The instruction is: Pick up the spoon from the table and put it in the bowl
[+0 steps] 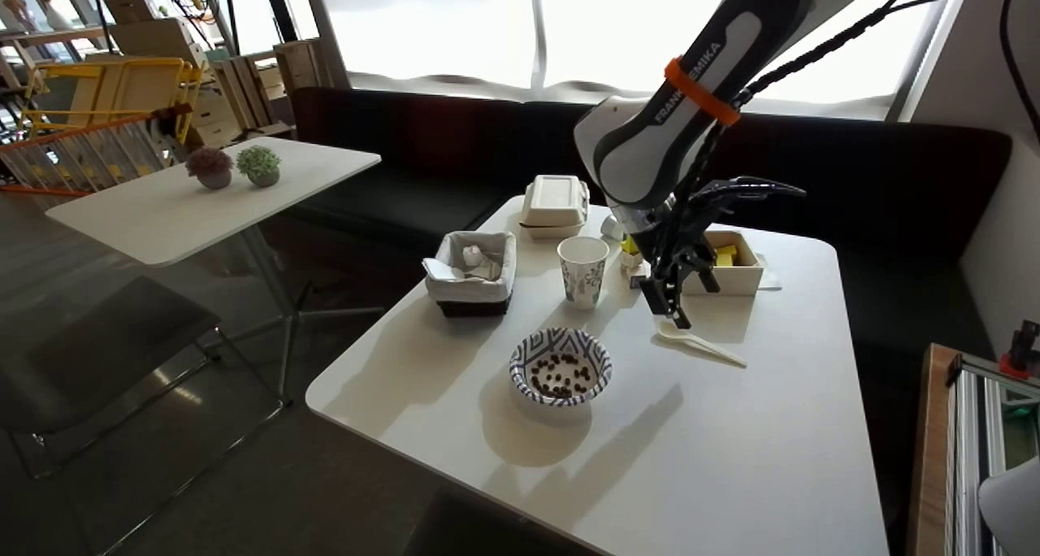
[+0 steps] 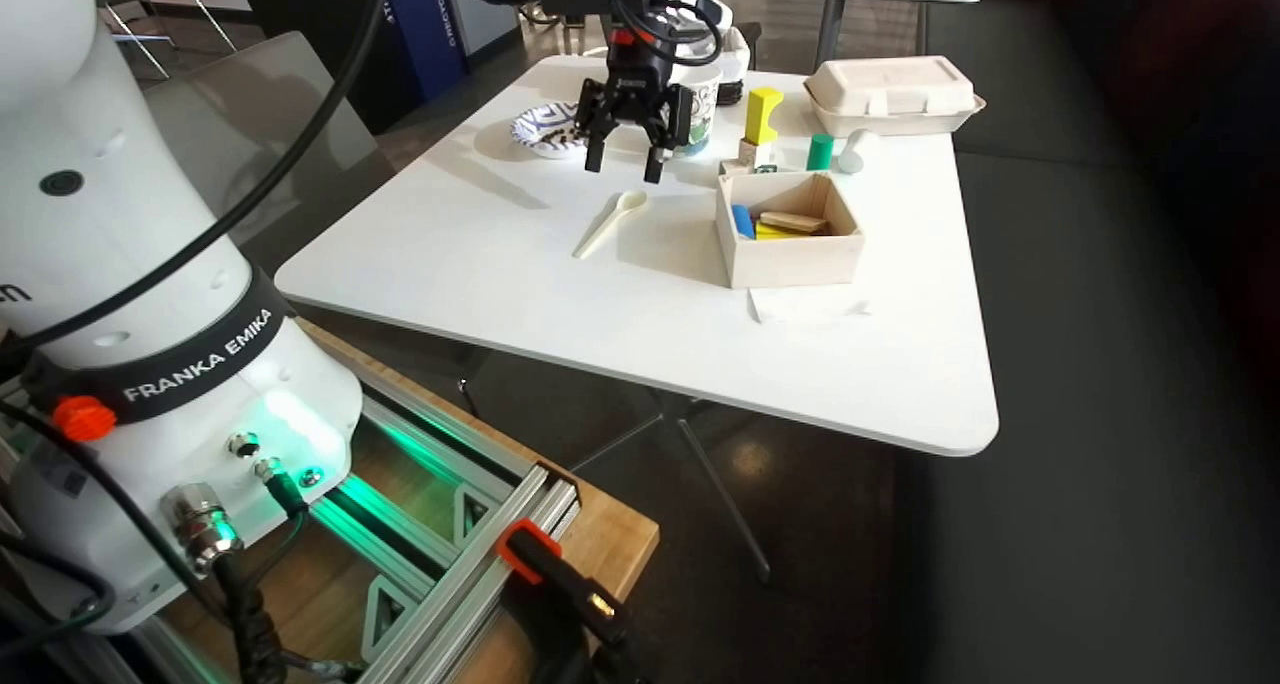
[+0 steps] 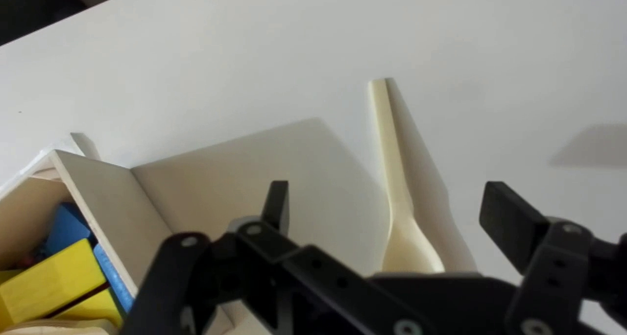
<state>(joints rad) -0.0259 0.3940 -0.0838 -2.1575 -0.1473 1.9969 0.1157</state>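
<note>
The pale cream spoon (image 1: pixel 700 345) lies flat on the white table in both exterior views (image 2: pixel 608 226). In the wrist view the spoon (image 3: pixel 391 154) lies between the two fingers, its handle pointing up the picture and the end of its head hidden behind the gripper body. The patterned bowl (image 1: pixel 562 342) holds several small dark brown pieces and also shows in an exterior view (image 2: pixel 540 122); it is out of the wrist view. My gripper (image 3: pixel 388 198) is open and empty above the spoon, apart from it, as both exterior views show (image 1: pixel 699 306) (image 2: pixel 624 168).
A wooden box (image 2: pixel 795 264) with coloured blocks stands beside the spoon. A patterned paper cup (image 1: pixel 582 275), a lined basket (image 1: pixel 474 296), a lidded takeout box (image 2: pixel 895 99), a yellow block (image 2: pixel 762 116) and a green block (image 2: pixel 820 151) stand farther along the table.
</note>
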